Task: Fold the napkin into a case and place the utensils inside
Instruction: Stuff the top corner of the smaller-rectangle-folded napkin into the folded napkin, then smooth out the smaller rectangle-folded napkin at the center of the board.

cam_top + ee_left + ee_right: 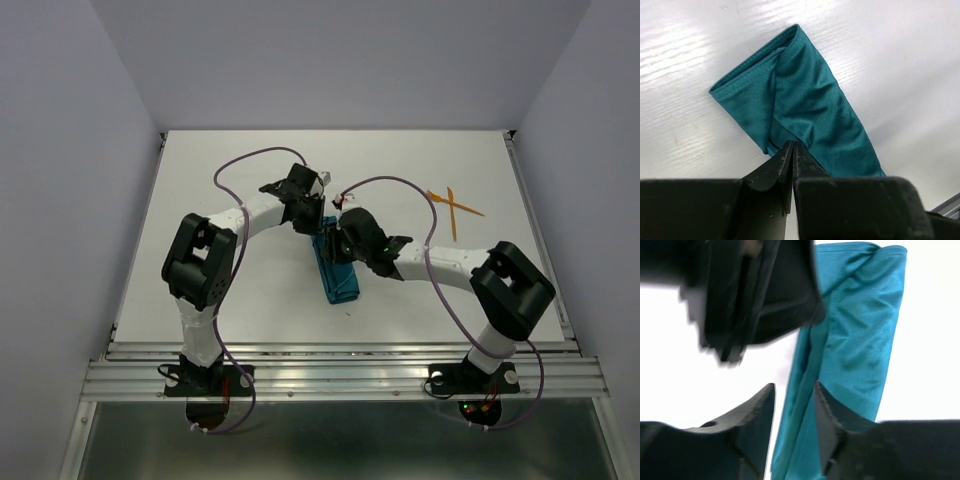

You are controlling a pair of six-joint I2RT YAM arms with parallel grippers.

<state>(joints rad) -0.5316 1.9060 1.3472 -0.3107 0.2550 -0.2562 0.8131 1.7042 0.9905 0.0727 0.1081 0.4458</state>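
Observation:
The napkin lies folded as a narrow teal case [338, 275] at the table's middle. It also shows in the left wrist view [810, 100] and in the right wrist view [860, 335]. My left gripper [312, 222] is shut, its tips [792, 145] touching the case's far end; no cloth shows between the jaws. My right gripper [340, 236] is open and low over the same end [794, 387], with one finger [827, 407] over the cloth and the other over bare table beside its long edge. The two orange utensils [452, 208] lie crossed at the far right, away from both grippers.
The white table [230, 290] ends in a metal rail [340, 375] at the near edge. Grey walls close in the left, back and right sides. Both arms reach in over the middle, their wrists close together.

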